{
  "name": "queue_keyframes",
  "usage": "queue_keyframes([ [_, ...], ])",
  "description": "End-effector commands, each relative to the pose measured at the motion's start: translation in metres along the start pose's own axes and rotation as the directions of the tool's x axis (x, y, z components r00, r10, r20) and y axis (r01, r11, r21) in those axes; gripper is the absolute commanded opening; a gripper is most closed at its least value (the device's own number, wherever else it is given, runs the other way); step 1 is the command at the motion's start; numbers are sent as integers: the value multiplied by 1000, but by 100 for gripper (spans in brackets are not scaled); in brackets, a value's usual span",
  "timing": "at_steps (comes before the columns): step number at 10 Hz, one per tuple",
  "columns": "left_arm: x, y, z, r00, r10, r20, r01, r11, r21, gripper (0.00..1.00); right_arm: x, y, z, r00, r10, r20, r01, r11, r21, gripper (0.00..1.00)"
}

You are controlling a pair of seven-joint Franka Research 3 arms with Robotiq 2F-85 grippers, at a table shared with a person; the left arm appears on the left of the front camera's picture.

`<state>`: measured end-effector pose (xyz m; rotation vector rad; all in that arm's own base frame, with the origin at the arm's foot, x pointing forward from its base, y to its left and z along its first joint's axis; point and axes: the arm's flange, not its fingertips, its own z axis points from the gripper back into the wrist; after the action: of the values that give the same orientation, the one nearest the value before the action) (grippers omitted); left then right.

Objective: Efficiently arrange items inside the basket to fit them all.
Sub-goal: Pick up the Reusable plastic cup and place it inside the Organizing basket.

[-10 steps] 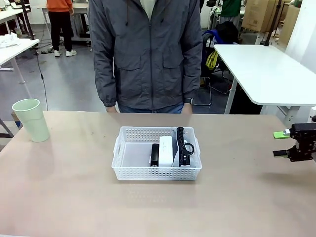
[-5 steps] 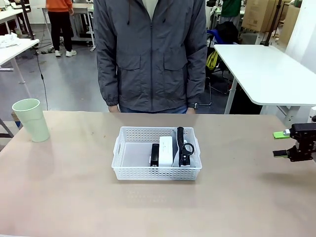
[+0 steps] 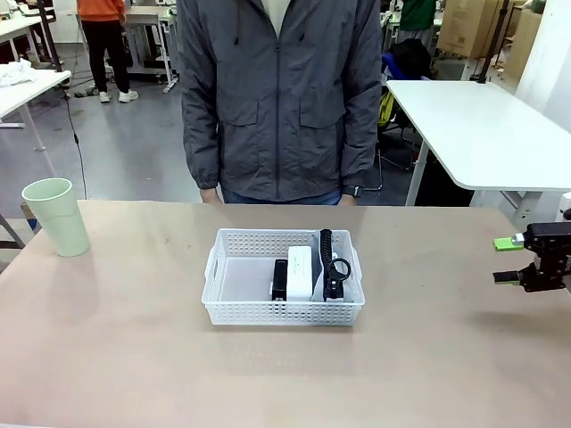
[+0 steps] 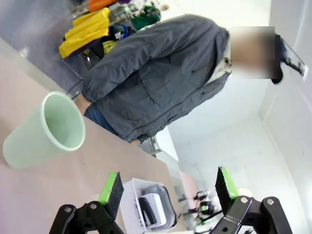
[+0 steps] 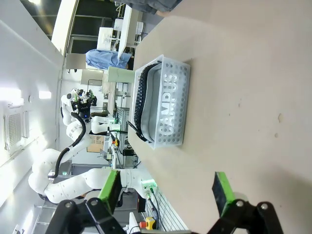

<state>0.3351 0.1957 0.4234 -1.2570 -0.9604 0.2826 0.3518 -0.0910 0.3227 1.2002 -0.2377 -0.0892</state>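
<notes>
On the worktop (image 3: 134,357) nothing has shifted since a second ago: basket (image 3: 284,312) holds pouch (image 5: 168,109), white box (image 3: 300,272) and black block (image 3: 280,278) on its right side, cup (image 3: 57,217) stands well apart at left, left jaws and right jaws both spread and empty, so you still owe the cup.

"CAMPUS" stands in large pale capitals on the perforated long wall of the white basket (image 5: 176,66); in the right wrist view the letters run sideways along that wall.
</notes>
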Motion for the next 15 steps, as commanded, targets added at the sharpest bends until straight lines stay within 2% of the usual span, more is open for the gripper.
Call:
queue_keyframes([
  [1,7,-7,-9,934,-344,-99,343,939,-33,100,-2,2,3,1000,-8,-14,8,1000,0,100],
  [2,4,0,-8,842,-511,-172,513,858,-40,100,-2,2,3,1000,-8,-14,8,1000,0,100],
  [4,-3,10,2,705,-648,-287,650,753,-104,100,-2,2,3,1000,-8,-14,8,1000,0,100],
  [5,-2,12,12,696,-643,-321,664,746,-54,100,-2,2,3,1000,-8,-14,8,1000,0,100],
  [7,-7,20,27,671,-611,-421,652,756,-58,100,-2,2,3,1000,-8,-14,8,1000,0,100],
  [8,-3,27,32,697,-578,-425,623,781,-41,100,-2,2,3,1000,-8,-14,8,1000,0,100],
  [9,8,30,36,783,-504,-365,558,829,51,100,-2,2,3,1000,-8,-14,8,1000,0,100],
  [10,-8,23,28,678,-609,-412,650,758,-52,100,-2,2,3,1000,-8,-14,8,1000,0,100],
  [12,-8,23,28,678,-609,-412,650,758,-52,100,-2,2,3,1000,-8,-14,8,1000,0,100],
  [13,-5,29,32,708,-576,-410,623,782,-22,100,-2,2,3,1000,-8,-14,8,1000,0,100],
  [14,5,42,34,626,-639,-447,675,731,-99,100,-2,2,3,1000,-8,-14,8,1000,0,100],
  [15,10,54,37,510,-716,-477,715,661,-227,100,-2,2,3,1000,-8,-14,8,1000,0,100],
])
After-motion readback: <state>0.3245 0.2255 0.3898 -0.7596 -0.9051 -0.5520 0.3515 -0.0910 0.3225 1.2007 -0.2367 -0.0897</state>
